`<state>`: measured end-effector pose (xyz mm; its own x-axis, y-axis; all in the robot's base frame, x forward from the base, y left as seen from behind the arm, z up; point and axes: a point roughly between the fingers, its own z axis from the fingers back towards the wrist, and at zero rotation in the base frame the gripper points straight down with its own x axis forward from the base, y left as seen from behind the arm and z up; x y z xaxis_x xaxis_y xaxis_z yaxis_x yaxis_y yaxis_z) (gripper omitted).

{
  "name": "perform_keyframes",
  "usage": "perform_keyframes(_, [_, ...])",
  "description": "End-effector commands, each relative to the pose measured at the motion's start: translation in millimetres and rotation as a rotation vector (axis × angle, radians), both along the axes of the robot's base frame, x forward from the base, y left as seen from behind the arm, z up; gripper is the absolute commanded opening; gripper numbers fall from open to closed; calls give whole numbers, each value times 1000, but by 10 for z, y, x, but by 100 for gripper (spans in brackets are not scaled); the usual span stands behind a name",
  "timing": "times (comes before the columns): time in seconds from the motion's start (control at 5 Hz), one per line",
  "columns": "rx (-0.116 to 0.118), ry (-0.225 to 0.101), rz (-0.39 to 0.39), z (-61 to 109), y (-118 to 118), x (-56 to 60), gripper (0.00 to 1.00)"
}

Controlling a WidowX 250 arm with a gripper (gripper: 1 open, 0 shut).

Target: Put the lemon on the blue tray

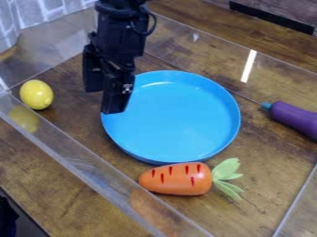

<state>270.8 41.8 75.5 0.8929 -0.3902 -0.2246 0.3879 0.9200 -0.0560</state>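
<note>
So far nothing moved: lemon [36, 93] sat near table's left edge, well apart from tray [186, 116] at table centre. Your gripper [104, 91] hung spread and empty over tray's left rim. Approach, grasp, carry and drop all remained.

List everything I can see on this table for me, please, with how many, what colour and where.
lemon: one, yellow, far left on the table, apart from the tray.
blue tray: one, bright blue, round, centre.
carrot: one, orange with green leaves, in front of the tray.
eggplant: one, purple, right edge, partly cut off.
table: one, dark brown wood, under everything, edged by clear walls.
gripper: one, black, open, over the tray's left rim.
</note>
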Motion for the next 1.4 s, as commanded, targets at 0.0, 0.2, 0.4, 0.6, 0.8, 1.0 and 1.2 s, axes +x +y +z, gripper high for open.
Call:
perform_keyframes(0.0, [8,-35,-38,70,150,6,100])
perform_keyframes(0.2, [12,-32,-62,67,237,-37,100])
perform_keyframes(0.4, [18,-25,-83,45,342,-70,100])
perform_keyframes(0.6, [27,-20,-94,29,476,-120,100])
perform_keyframes(0.8, [30,-32,-70,3,666,-132,100])
perform_keyframes(1.0, [26,-43,-22,-47,840,-113,100])
perform_keyframes(1.2, [25,-42,-3,-133,946,-67,100])
